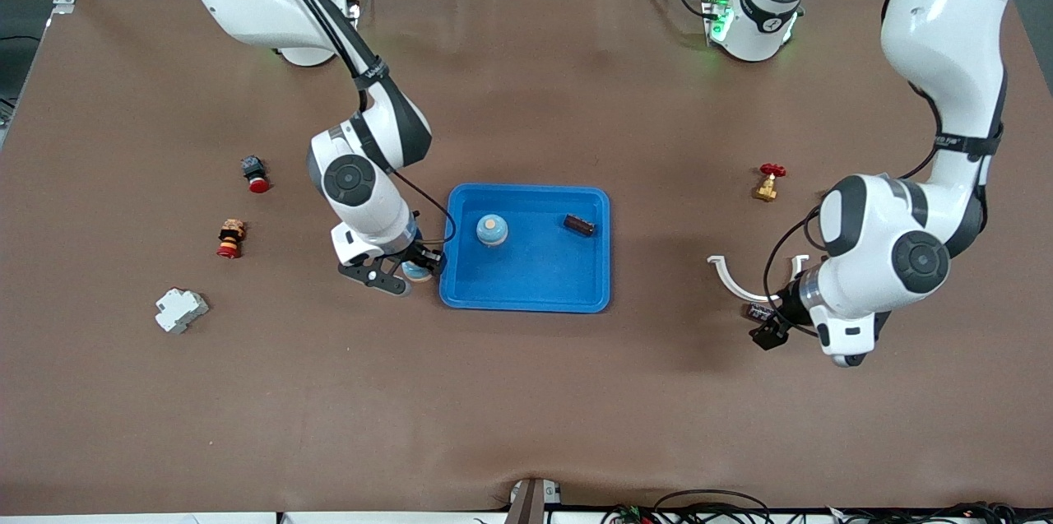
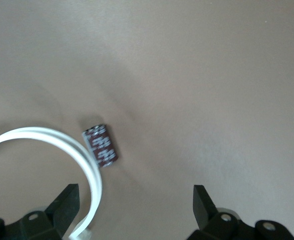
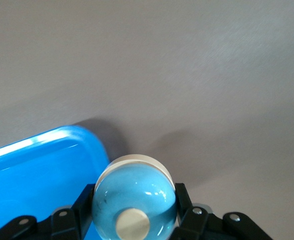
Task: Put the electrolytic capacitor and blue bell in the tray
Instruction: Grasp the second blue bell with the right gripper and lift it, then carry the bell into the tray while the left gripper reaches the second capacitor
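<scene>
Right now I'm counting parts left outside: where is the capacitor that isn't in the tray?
The loose capacitor lies on the table toward the left arm's end, beside the white curved clip, under the open left gripper.

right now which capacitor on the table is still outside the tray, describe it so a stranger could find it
Start at the blue tray mid-table, then go toward the left arm's end to the white curved clip. The capacitor lies on the bare table beside that clip, under the open left gripper. It is a short dark maroon cylinder with pale printing, unlike the thin white clip beside it.
</scene>
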`<state>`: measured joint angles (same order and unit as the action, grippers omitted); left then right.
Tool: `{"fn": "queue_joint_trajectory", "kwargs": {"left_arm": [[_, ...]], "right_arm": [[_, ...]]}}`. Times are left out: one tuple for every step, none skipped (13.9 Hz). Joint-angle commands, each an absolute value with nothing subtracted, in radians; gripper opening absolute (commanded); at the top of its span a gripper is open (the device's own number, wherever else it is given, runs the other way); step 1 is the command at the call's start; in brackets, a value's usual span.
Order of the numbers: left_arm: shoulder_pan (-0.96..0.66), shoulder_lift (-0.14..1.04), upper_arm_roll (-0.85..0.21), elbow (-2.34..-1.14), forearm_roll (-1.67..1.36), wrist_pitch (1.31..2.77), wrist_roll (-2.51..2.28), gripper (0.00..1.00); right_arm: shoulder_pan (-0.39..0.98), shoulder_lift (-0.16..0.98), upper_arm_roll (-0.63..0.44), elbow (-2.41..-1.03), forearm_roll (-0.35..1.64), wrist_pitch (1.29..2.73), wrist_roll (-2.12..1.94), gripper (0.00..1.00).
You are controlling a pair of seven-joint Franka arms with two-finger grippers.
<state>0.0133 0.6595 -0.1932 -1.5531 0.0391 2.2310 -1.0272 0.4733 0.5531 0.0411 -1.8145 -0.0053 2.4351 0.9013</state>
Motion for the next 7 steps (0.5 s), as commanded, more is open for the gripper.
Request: {"fn": "queue_joint_trajectory", "kwargs": {"left_arm": [[0.002, 0.744, -0.193, -1.462, 0.09, 2.235, -1.072, 1.0], [0.0, 0.749, -0.193, -1.463, 0.097, 2.244, -1.071, 1.0], [0.0, 0.752, -0.193, -1.463, 0.113, 2.249, -1.072, 1.0], [-0.002, 0.764, -0.195, -1.463, 0.135, 2.25, -1.074, 1.0], [-0.003, 0.77, -0.195, -1.463, 0.146, 2.25, -1.077, 1.0], [-0.003, 0.772, -0.195, -1.466, 0.147, 2.25, -1.078, 1.0], [0.0, 0.773, -0.193, -1.47, 0.147, 2.25, -1.092, 1.0]], "right_arm": [[0.521, 0.627, 0.035, -1.714, -0.009, 2.407, 1.006, 0.0], [0.534, 0.643, 0.035, -1.698, -0.012, 2.407, 1.026, 0.0], [0.543, 0.656, 0.034, -1.683, -0.014, 2.407, 1.044, 0.0], [0.552, 0.672, 0.034, -1.668, -0.021, 2.408, 1.073, 0.0], [0.566, 0.687, 0.034, -1.654, -0.023, 2.408, 1.097, 0.0], [0.577, 0.701, 0.032, -1.641, -0.023, 2.407, 1.115, 0.0], [0.583, 0.712, 0.031, -1.631, -0.025, 2.408, 1.133, 0.0]]}}
